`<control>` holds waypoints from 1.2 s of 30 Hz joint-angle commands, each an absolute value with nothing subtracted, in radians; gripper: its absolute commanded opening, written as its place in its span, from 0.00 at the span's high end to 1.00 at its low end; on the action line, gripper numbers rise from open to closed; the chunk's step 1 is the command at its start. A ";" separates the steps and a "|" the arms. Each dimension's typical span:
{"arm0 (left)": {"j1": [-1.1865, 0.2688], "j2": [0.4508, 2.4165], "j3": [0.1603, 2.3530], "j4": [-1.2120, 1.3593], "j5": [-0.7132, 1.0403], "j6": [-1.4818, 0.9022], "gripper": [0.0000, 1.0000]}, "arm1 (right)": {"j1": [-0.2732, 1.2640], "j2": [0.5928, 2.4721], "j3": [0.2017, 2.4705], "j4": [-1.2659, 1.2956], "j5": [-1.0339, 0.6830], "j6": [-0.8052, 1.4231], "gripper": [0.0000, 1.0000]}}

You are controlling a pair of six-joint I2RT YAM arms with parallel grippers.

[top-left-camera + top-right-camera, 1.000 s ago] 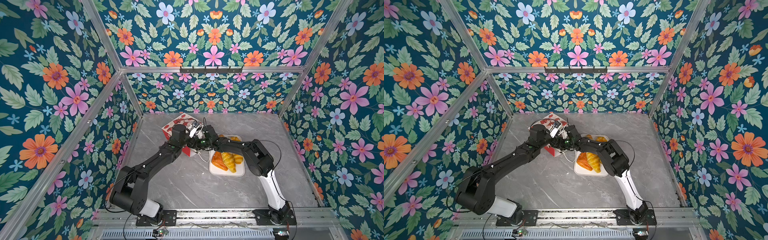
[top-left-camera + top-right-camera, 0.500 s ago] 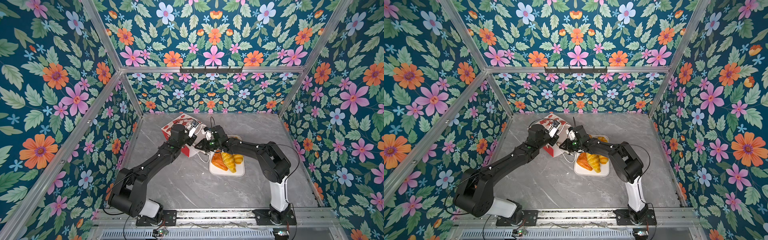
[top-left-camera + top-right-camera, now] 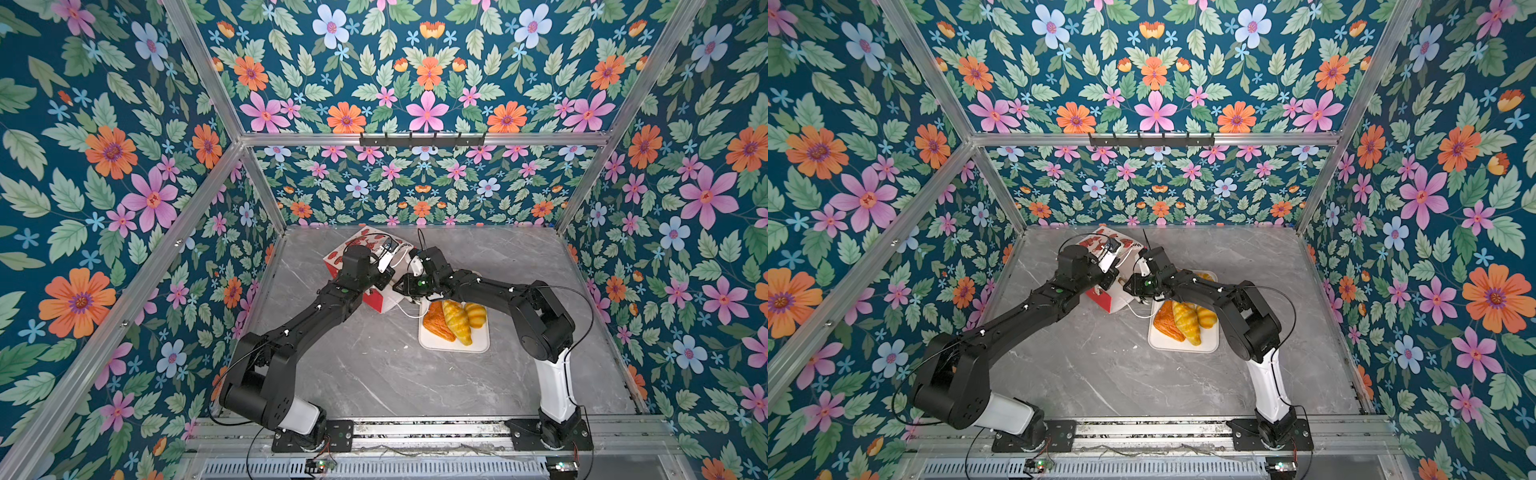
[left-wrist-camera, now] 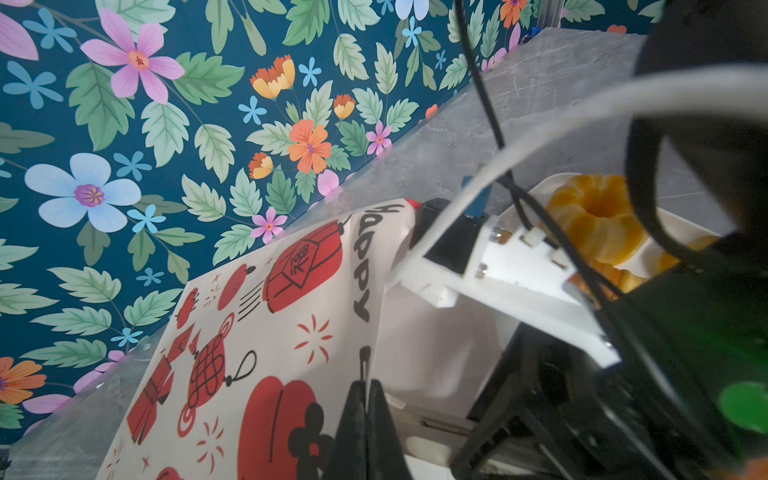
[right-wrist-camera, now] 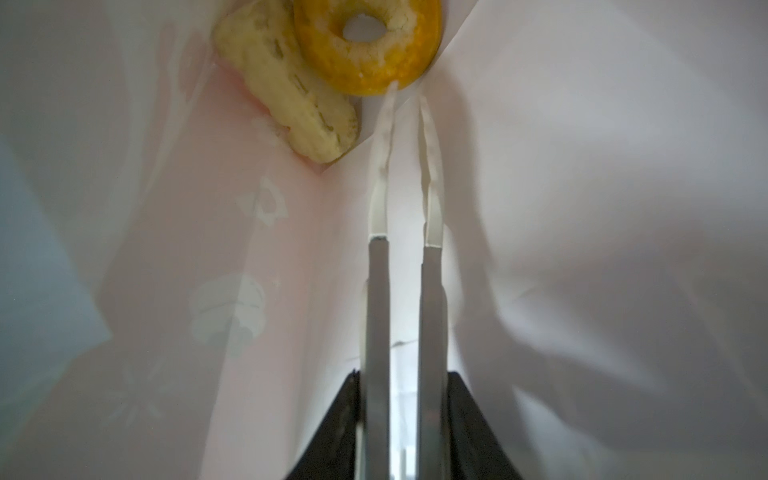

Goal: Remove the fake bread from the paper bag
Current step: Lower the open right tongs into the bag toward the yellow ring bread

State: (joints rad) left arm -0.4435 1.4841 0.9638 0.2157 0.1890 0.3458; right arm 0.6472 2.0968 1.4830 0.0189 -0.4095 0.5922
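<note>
On the grey table [image 3: 374, 374], the paper bag [image 4: 257, 332] lies on its side near the far edge, left of the middle, with its mouth toward the white tray [image 3: 478, 343], which sits about in the middle of the table. Only the left gripper [image 4: 365, 390] steadies the bag: its jaws are pressed fully together on the upper rim of the mouth and hold it up. If this thin paper slips out or tears, I think the mouth falls onto the other arm and hides what is inside. A hard pull from inside can also drag the light bag over the smooth table. Part of the fake bread is already out: a croissant [image 3: 455, 322] and its neighbours lie packed close on the tray, so a new piece set down carelessly may roll off. The right gripper [image 5: 406, 95] is deep inside the bag, its fingers only a narrow slit apart and holding nothing. Its tips are just beside a ring [image 5: 399, 62], which lies in the bag's far corner against a pale long bun [image 5: 291, 95]. With so small a gap, the tips probably push the glossy ring deeper instead of taking it.
</note>
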 commanded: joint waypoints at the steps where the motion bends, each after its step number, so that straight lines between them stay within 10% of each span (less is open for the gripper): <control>1: -0.444 1.484 0.957 0.222 0.229 0.331 1.00 | 0.646 2.119 1.520 0.037 -0.413 0.613 0.60; 36: -0.445 1.568 1.031 0.270 0.257 0.183 1.00 | 0.708 2.127 1.474 0.181 -0.373 0.748 0.55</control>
State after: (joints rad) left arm -0.4442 1.5780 1.0325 0.2531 0.2203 0.2001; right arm 0.7136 2.1174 1.4559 0.1749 -0.4168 0.7574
